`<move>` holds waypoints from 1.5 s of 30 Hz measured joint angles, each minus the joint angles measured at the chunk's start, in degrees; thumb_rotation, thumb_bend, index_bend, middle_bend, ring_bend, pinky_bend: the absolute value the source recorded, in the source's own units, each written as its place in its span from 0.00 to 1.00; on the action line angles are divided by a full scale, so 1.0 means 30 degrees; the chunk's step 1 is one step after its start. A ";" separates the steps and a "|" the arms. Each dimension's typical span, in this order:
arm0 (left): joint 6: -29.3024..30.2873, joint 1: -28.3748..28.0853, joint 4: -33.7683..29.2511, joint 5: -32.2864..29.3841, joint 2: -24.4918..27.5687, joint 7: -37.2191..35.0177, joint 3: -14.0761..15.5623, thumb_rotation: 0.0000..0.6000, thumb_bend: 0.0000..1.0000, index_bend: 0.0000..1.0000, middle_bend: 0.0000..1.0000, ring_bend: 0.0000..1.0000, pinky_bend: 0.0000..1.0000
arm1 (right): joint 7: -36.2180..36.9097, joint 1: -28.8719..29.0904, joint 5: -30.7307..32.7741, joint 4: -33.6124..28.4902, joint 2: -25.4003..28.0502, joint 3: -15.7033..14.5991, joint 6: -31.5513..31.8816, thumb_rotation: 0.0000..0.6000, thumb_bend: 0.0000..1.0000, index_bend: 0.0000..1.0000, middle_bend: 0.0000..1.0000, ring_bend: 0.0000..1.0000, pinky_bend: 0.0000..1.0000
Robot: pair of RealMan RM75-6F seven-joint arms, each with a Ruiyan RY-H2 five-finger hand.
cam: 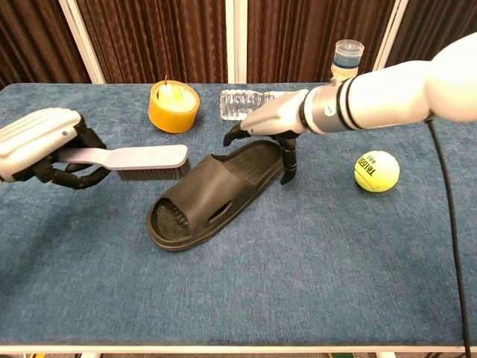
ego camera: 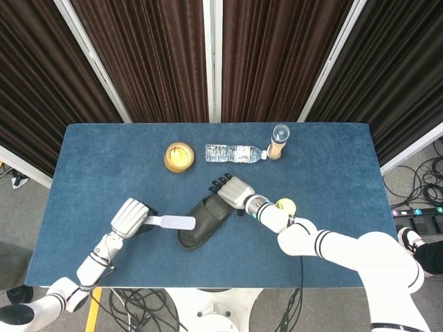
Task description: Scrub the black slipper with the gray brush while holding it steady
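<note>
Black slipper (cam: 211, 194) lies flat mid-bench, diagonal: toe end toward the near-left, heel toward the far-right. Bench (cam: 335, 268) has a blue cloth top.

Left hand (cam: 41, 145) has its fingers wrapped around the handle of the gray brush (cam: 138, 159). Brush is level, bristles down, head pointing right. In the head view the brush (ego camera: 173, 222) tip sits just left of the slipper (ego camera: 205, 220) strap; cannot tell whether bristles touch the slipper.

Right hand (cam: 268, 123) is over the slipper's heel end, palm down, fingers spread, thumb hanging down beside the heel's right edge. Fingertips reach over the heel's far rim. Nothing gripped; contact with the slipper looks likely from the head view (ego camera: 232, 192) but can't confirm.

Others on the bench:
- tennis ball (cam: 376, 171), right of the slipper, apart from it
- water bottle (cam: 250, 103) lying on its side at the back, partly behind the right hand
- upright jar (cam: 344, 62) with a clear cap, back right
- yellow tape roll (cam: 174, 106), back left
</note>
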 measured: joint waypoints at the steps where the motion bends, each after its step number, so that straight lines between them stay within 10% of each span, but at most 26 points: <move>1: -0.0012 -0.0093 0.0176 -0.0035 -0.0129 -0.0015 -0.0036 1.00 0.47 1.00 1.00 1.00 1.00 | -0.0086 0.0167 0.0245 0.0151 -0.0122 -0.0132 -0.0001 1.00 0.08 0.00 0.03 0.00 0.00; 17: -0.0484 -0.1327 0.3921 -0.0213 -0.2317 -0.1052 0.0121 1.00 0.47 1.00 1.00 1.00 1.00 | -0.0741 0.1607 0.2005 0.1448 -0.1229 -0.1586 0.0764 1.00 0.30 0.42 0.33 0.14 0.14; 29: -0.1644 -0.1811 0.7287 -0.0878 -0.4043 -0.2814 0.0166 1.00 0.47 1.00 1.00 1.00 1.00 | -0.0339 0.1701 0.1878 0.1611 -0.1373 -0.1832 0.0865 1.00 0.32 0.44 0.34 0.15 0.15; 45: -0.0839 -0.1420 0.6133 0.0962 -0.2683 -0.2866 0.2865 1.00 0.47 1.00 1.00 1.00 1.00 | 0.0363 0.1651 0.1496 0.1777 -0.1495 -0.1819 0.0848 1.00 0.32 0.44 0.34 0.15 0.15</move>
